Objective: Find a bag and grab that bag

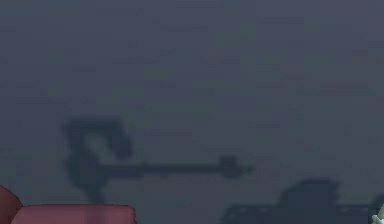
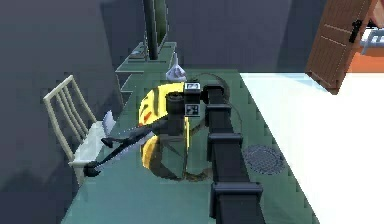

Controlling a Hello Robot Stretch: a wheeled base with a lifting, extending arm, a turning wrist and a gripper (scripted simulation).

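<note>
On the arm side, the biggest thing I have is the green counter (image 2: pixel 125 195), which runs under the gripper and on beyond it toward the far wall. Well off to the gripper's right, across pale floor (image 2: pixel 300 120), stands a brown door (image 2: pixel 340 40). To the gripper's left, just beside the counter's edge, is a white slatted chair (image 2: pixel 68 108), and beyond the gripper, at the counter's far end, a dark flat screen (image 2: pixel 156 25) stands upright. Then the task's thing: a yellow and dark bag (image 2: pixel 152 102) sits on the counter right at the gripper, its yellow flank showing just left of and behind the gripper's body. The gripper (image 2: pixel 160 122) is at the far end of the arm (image 2: pixel 225 150), beside two white marker squares (image 2: pixel 190 88). Because the bag rests on the counter at and behind it, I cannot tell whether the gripper has hold of anything, nor how its fingers stand. Smallest, a pale grey lump (image 2: pixel 178 70) lies just beyond the bag. Ahead I get a dark wall (image 1: pixel 200 60) and a red edge (image 1: pixel 70 214) low at the forward view's left. By my reading the finding is done, with the bag located and the arm extended to it. What is left is a confirmed grasp, with the bag lifted clear of the counter.
</note>
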